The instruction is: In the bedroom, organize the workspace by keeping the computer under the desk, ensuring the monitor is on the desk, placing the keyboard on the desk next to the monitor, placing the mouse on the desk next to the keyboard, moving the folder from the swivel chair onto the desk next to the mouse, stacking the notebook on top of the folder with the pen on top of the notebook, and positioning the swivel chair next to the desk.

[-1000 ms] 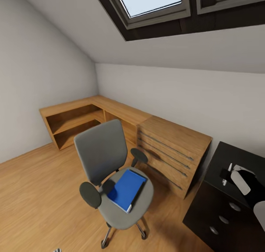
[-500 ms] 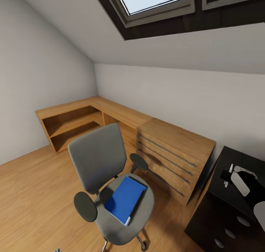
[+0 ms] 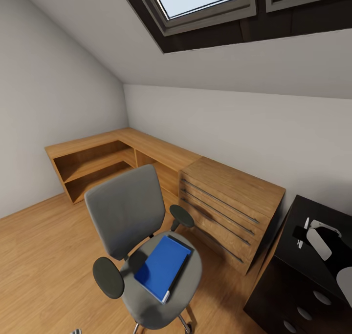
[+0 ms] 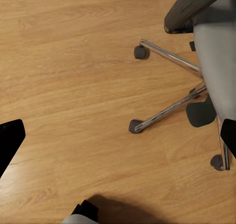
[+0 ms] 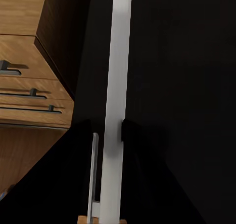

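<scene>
While the head view looks down, the folder (image 3: 162,266) lies flat on the swivel chair (image 3: 139,236), well apart from the right gripper (image 3: 313,234) over the desk (image 3: 313,270). Seen from the left wrist, the left gripper's (image 4: 118,135) fingertips (image 4: 10,138) stand wide apart, empty, above the floor (image 4: 73,62) beside the chair's base. Seen from the right wrist, the pen (image 5: 114,106) runs between the fingers, clamped.

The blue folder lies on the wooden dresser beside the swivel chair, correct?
Not quite. The head view shows the blue folder lying on the seat of the swivel chair, not on the wooden dresser, which stands beside the chair.
</scene>
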### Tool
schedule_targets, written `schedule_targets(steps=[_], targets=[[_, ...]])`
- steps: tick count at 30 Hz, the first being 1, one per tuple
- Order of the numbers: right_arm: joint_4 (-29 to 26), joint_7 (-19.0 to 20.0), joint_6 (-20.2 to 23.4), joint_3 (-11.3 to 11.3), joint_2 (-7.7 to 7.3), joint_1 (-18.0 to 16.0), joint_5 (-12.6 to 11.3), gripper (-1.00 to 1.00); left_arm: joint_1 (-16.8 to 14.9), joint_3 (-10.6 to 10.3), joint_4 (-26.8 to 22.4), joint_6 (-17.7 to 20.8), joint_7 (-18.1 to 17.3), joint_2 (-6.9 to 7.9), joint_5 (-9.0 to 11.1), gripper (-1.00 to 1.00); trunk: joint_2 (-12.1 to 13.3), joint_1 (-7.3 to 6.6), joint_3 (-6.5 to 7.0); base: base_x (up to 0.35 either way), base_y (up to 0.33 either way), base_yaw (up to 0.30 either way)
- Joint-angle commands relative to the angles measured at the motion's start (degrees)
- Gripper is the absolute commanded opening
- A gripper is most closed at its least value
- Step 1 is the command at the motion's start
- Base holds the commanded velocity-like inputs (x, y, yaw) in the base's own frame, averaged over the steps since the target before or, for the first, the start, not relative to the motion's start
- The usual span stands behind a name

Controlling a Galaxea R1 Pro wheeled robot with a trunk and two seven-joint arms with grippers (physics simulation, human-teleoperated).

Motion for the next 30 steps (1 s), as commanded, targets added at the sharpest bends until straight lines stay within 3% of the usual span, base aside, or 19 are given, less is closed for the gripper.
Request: schedule_targets(steps=[1, 7, 11, 18, 30], targets=[[-0.14, -0.42, 0.24, -0.01, -0.01, -0.02, -0.56, -1.00, 0.00, -0.14, -0.15, 0.17, 0.43, 0.05, 0.28, 1.00, -0.05, 0.01, -0.06, 0.000, 0.000, 0.000], [-0.77, -0.58, 5.06, -0.06, -0.26, -0.02, -0.61, -1.00, -0.01, -0.13, -0.11, 0.17, 0.47, 0.02, 0.30, 1.00, -0.05, 0.01, -0.06, 0.000, 0.000, 0.000], [-1.35, -0.41, 7.93, -0.11, -1.28, -0.02, -0.91, -1.00, -0.01, -0.12, -0.11, 0.17, 0.51, 0.02, 0.31, 1.00, -0.05, 0.01, -0.06, 0.000, 0.000, 0.000], [-1.62, -0.37, 9.07, -0.18, -1.57, -0.02, -1.01, -1.00, -0.01, -0.09, -0.10, 0.09, 0.61, 0.00, 0.30, 1.00, -0.05, 0.01, -0.06, 0.000, 0.000, 0.000], [-1.70, -0.40, 9.11, -0.19, -1.59, -0.02, -1.00, -1.00, -0.01, -0.04, -0.10, 0.08, 0.73, 0.00, 0.28, 1.00, -4.86, 2.65, -2.22, 0.000, 0.000, 0.000]])
